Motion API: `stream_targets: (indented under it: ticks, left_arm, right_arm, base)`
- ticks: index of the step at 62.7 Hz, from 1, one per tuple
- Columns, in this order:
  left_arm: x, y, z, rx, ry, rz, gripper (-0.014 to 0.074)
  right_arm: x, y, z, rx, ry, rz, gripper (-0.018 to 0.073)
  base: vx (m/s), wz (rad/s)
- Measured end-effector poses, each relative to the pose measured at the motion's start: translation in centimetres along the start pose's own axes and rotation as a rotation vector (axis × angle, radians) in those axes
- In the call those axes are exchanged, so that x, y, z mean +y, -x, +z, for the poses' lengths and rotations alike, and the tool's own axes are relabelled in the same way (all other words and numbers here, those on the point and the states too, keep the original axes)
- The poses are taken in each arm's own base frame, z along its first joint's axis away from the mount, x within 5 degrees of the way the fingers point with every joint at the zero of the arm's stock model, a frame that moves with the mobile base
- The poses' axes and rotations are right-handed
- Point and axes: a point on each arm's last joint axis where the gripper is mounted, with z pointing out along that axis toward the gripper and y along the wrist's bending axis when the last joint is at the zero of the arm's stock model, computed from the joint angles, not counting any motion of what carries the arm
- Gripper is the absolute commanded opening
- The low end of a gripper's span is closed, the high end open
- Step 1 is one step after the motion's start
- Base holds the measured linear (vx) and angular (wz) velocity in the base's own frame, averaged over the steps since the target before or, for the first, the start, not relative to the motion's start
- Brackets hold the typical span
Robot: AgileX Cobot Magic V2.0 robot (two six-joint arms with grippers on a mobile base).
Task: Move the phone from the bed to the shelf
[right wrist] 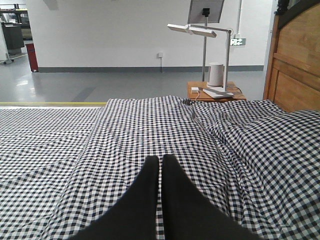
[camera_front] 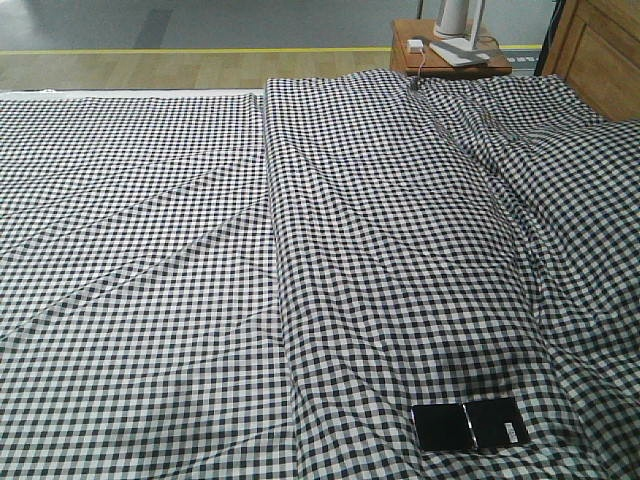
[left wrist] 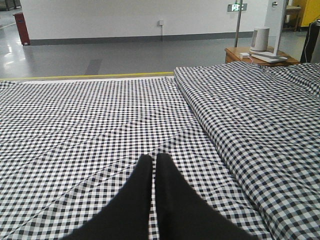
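The phone (camera_front: 469, 424), a glossy black folding slab with a mid crease and a small white sticker, lies flat on the bed (camera_front: 150, 250) near the front right edge in the front view. Black-and-white check cloth covers the whole bed. My left gripper (left wrist: 153, 159) hovers over the flat left part of the cloth, shut, nothing between its fingers. Shut and empty too, my right gripper (right wrist: 160, 160) hangs above the raised quilted strip. Neither wrist view shows the phone. The shelf is in view at the far top right of the left wrist view.
A small brown nightstand (camera_front: 440, 60) with a white lamp base and charger stands behind the bed's far right corner. The wooden headboard (camera_front: 600, 55) rises at the right. A thick folded quilt (camera_front: 390, 230) runs down the bed's middle. Grey floor lies beyond.
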Motion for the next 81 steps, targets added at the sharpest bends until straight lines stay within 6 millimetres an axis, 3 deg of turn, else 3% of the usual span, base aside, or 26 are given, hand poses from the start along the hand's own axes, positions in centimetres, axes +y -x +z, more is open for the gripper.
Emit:
stream_targets:
  ticks: [81]
  left_arm:
    - [0.00, 0.00, 0.00, 0.000, 0.000, 0.000, 0.0001]
  right_arm:
    - [0.00, 0.00, 0.00, 0.000, 0.000, 0.000, -0.0004]
  base:
    - [0.00, 0.00]
